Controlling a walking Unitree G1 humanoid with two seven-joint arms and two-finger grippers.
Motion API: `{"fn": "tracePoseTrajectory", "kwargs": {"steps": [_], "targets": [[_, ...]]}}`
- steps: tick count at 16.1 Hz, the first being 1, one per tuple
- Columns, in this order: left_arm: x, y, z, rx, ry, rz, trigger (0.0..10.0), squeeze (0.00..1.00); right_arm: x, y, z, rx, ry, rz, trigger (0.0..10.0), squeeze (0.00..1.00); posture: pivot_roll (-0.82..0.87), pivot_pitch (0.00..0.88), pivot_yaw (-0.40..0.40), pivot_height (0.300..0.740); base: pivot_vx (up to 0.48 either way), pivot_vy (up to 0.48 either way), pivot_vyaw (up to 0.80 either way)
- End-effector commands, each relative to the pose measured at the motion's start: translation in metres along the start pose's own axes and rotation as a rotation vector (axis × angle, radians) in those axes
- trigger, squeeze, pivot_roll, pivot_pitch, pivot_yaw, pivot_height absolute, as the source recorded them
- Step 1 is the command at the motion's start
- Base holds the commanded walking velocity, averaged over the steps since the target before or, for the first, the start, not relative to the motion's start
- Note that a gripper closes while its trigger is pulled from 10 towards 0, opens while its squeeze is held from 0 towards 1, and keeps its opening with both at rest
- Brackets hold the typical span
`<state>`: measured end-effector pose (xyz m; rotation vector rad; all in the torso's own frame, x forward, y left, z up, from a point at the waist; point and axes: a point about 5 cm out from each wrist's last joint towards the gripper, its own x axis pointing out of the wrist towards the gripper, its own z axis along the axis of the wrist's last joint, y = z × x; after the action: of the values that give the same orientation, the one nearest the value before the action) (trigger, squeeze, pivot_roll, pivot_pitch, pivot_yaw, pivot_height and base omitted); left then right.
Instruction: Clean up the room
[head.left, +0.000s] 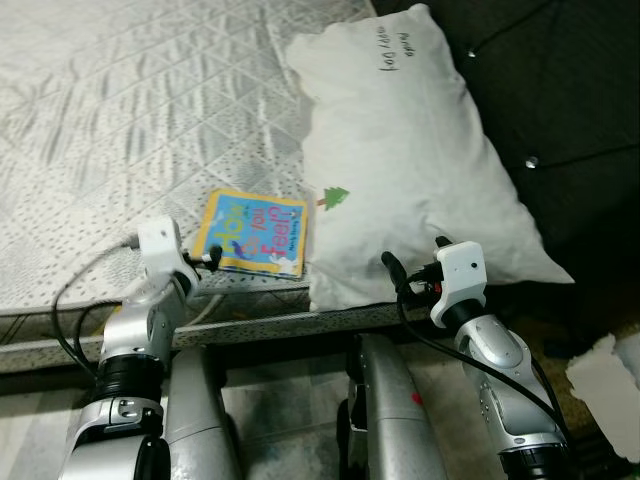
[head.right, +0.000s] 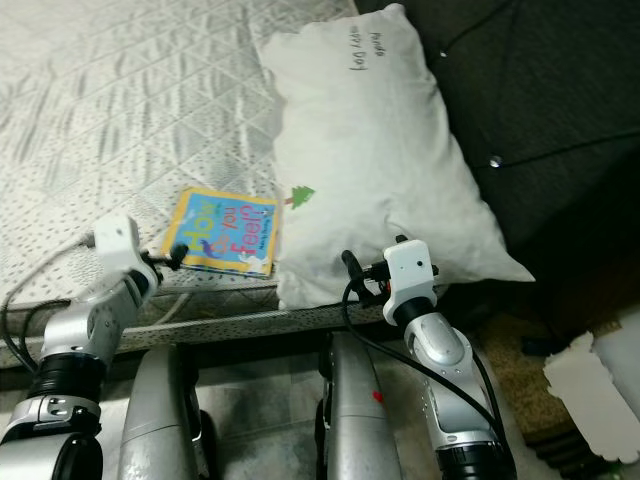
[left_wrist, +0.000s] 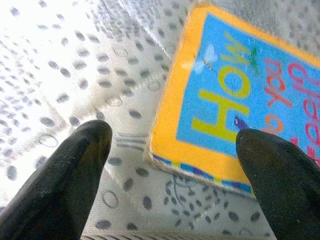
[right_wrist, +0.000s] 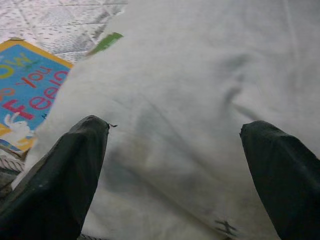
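The book (head.left: 253, 233) lies flat near the mattress (head.left: 120, 110) edge, centre-left of the frame, touching the pillow (head.left: 400, 150) on its right. The left gripper (left_wrist: 172, 165) is open, straddling the book's near corner, and is the nearer arm. The right gripper (right_wrist: 175, 170) is open over the pillow.

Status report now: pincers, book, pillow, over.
Left pincer open at corner of book. Right pincer open, close over pillow. Pillow edge meets book's side.

Quilted dotted cloth mattress (head.left: 120, 110), matt white cloth pillow (head.left: 400, 150), glossy card book (head.left: 255, 232).
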<state>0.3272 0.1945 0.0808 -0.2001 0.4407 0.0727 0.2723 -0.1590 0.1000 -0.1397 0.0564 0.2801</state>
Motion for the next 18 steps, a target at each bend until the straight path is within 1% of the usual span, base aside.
{"fn": "tracePoseTrajectory", "kwargs": {"steps": [1,5,6,7,8,10,11,12,13,15,17,18], "targets": [[-0.001,-0.011,-0.014,0.016,0.04,-0.025,10.0,0.0,-0.001,-0.002,-0.002,-0.007,0.008,-0.008,10.0,0.0,-0.03,0.134,-0.083,0.551,0.0,0.0,0.0],[-0.002,-0.025,-0.021,0.024,0.049,-0.056,10.0,0.0,0.0,-0.002,-0.002,-0.005,0.008,-0.008,10.0,0.0,-0.03,0.133,-0.083,0.551,0.0,0.0,0.0],[-0.004,-0.03,-0.022,0.034,0.044,-0.07,10.0,0.0,0.0,-0.001,-0.002,-0.005,0.007,-0.007,10.0,0.0,-0.03,0.132,-0.082,0.551,0.0,0.0,0.0],[-0.006,-0.033,-0.019,0.041,0.015,-0.065,10.0,0.0,0.001,-0.001,-0.002,-0.005,0.007,-0.007,10.0,0.0,-0.03,0.13,-0.08,0.551,0.0,0.0,0.0],[-0.013,-0.038,-0.005,0.034,-0.109,-0.045,10.0,0.0,0.001,-0.001,-0.003,-0.003,0.006,-0.008,10.0,0.0,-0.03,0.129,-0.079,0.551,0.0,0.0,0.0],[-0.02,-0.033,0.003,0.009,-0.189,0.027,10.0,0.0,0.002,-0.001,-0.003,-0.001,0.008,-0.008,10.0,0.0,-0.02,0.128,-0.077,0.551,0.0,0.0,0.0],[-0.022,-0.03,0.004,0.008,-0.208,0.053,10.0,0.0,0.002,-0.001,-0.003,0.0,0.008,-0.008,10.0,0.0,-0.02,0.127,-0.076,0.551,0.0,0.0,0.0],[-0.023,-0.026,0.004,-0.011,-0.219,0.076,10.0,0.0,0.002,0.0,-0.003,0.002,0.008,-0.008,10.0,0.0,-0.02,0.126,-0.076,0.551,0.0,0.0,0.0],[-0.022,-0.018,0.002,-0.007,-0.214,0.104,10.0,0.0,0.002,-0.001,-0.003,0.004,0.007,-0.009,10.0,0.0,-0.02,0.126,-0.076,0.551,0.0,0.0,0.0],[-0.02,-0.012,0.0,-0.006,-0.202,0.122,10.0,0.0,0.001,-0.001,-0.003,0.005,0.006,-0.01,10.0,0.0,-0.02,0.131,-0.077,0.551,0.0,0.0,0.0],[-0.014,-0.003,0.0,-0.001,-0.199,0.13,10.0,0.0,-0.005,-0.007,-0.001,0.01,0.002,-0.048,10.0,0.0,-0.05,0.148,-0.078,0.551,0.0,0.0,0.0],[-0.011,-0.001,-0.001,0.005,-0.196,0.13,10.0,0.0,-0.009,-0.011,0.0,0.017,0.004,-0.067,10.0,0.0,-0.06,0.162,-0.081,0.551,0.0,0.0,0.0]]}}
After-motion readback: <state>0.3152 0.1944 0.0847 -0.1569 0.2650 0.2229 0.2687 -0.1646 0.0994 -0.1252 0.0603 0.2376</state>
